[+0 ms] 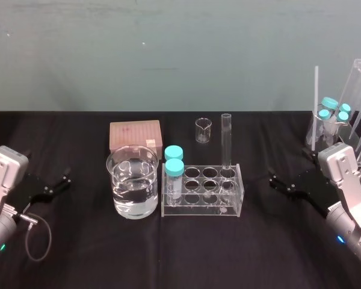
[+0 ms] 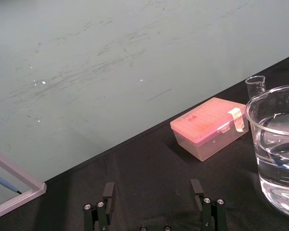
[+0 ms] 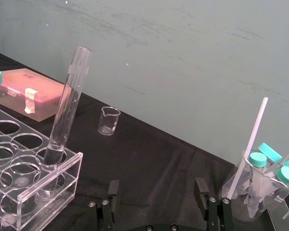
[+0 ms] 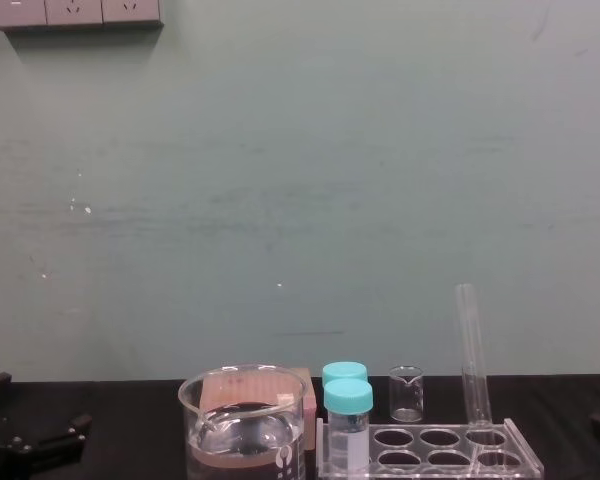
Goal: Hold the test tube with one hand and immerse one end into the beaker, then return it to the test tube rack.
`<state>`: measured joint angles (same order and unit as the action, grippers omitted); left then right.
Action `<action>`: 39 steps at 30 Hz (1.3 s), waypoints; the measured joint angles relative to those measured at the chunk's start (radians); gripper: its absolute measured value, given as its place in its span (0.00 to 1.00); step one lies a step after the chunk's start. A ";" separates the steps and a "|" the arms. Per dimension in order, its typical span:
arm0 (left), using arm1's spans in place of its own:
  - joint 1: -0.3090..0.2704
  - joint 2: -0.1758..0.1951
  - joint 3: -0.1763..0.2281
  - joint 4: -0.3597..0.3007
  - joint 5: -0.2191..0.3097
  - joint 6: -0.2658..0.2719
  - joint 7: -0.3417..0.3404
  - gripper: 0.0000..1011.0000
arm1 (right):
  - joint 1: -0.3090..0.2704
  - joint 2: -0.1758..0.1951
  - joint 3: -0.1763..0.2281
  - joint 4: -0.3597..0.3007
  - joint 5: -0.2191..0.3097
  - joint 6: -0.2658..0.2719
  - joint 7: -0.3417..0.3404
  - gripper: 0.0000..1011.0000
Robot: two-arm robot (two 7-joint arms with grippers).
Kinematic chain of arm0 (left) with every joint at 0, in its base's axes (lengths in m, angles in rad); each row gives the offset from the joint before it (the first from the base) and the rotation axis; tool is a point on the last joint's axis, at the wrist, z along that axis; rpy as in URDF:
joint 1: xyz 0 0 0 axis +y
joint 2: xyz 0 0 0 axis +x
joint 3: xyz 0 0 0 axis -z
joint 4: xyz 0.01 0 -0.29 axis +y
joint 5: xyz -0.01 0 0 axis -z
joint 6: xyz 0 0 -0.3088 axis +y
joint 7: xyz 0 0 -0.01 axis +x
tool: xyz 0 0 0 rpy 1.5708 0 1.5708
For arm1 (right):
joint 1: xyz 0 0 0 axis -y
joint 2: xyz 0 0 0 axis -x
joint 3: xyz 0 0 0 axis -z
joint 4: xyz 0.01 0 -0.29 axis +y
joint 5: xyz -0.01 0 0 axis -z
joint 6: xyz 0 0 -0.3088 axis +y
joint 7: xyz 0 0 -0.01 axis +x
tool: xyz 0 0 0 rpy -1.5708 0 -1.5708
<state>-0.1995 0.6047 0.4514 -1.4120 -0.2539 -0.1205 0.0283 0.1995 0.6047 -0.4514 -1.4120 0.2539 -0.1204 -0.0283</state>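
**Layout at the outset, head view.** The test tube (image 1: 226,142) stood upright in the far right corner hole of the test tube rack (image 1: 198,208). Its long axis was vertical and most of its length rose bare above the rack. The beaker (image 1: 132,180), part-filled with clear liquid, stood just beside the rack's left end. 2 teal-capped vials (image 1: 174,167) occupied the rack's left holes, between beaker and tube.

My right pincer (image 1: 275,182) sat low over the tabletop (image 1: 186,253) to the right of the rack, jaws spread, empty, and aimed toward it. My left pincer (image 1: 61,183), likewise spread and empty, sat to the left of the beaker, so the beaker and vials lay between it and the tube.

**Judgement.** The right arm was the nearer, with bare tabletop between it and the rack. A side-on grip on the exposed upper glass, then a straight lift, would clear the hole.

**Room.** A tiny beaker (image 1: 203,130) and a pink box (image 1: 135,136) stood behind the rack, apart from it. A glass vessel of capped vials (image 1: 329,120) stood behind the right pincer. The carry leftward would cross the vial caps, so the tube's rounded end should ride above them.
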 joint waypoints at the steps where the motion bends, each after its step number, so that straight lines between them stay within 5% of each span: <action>1: 0.000 0.000 0.000 0.000 0.000 0.000 0.000 0.99 | 0.000 0.000 0.000 0.000 0.000 0.000 0.000 0.99; 15: 0.000 0.000 0.000 0.000 0.000 0.000 0.000 0.99 | -0.003 -0.009 0.018 0.001 0.020 -0.010 0.023 0.99; 20: 0.000 0.000 0.000 0.000 0.000 0.000 0.000 0.99 | -0.013 -0.034 0.066 -0.013 0.128 0.000 0.089 0.99; 28: 0.000 0.000 0.000 0.000 0.000 0.000 0.000 0.99 | -0.021 -0.083 0.125 -0.063 0.328 0.102 0.227 0.99; 39: 0.000 0.000 0.000 0.000 0.000 0.000 0.000 0.99 | 0.037 -0.125 0.097 -0.044 0.360 0.188 0.344 0.99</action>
<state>-0.1996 0.6047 0.4514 -1.4119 -0.2539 -0.1205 0.0283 0.2366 0.4797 -0.3542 -1.4555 0.6140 0.0671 0.3159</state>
